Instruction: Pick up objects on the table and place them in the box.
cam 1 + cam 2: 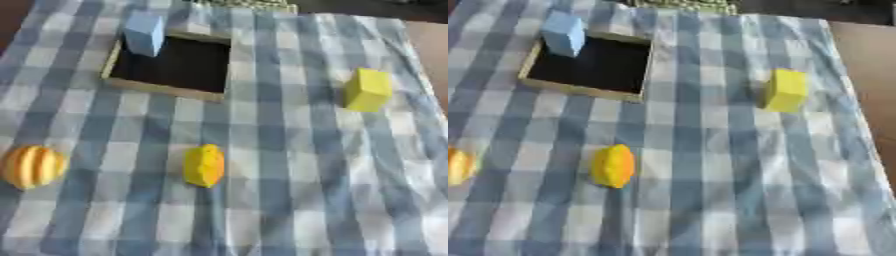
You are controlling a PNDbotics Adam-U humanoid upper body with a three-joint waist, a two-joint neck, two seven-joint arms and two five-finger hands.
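Neither hand shows, so grip state cannot be told. Box (166, 87) sits far-left on the checked cloth (289, 200); blue block (144, 34) leans in its far-left corner. Yellow block (367, 90) lies right of box; yellow fruit (203, 165) and orange ribbed fruit (32, 167) lie nearer, likely awaiting pickup.

Cloth (289, 190): blue-and-white check. Box (162, 88): pale wooden rim, black inside. Block (144, 33) at box's far left corner: light blue. Block (367, 90) on right: yellow. Oval fruit (204, 165), centre: yellow. Round fruit (32, 166), left: orange with paler stripes.
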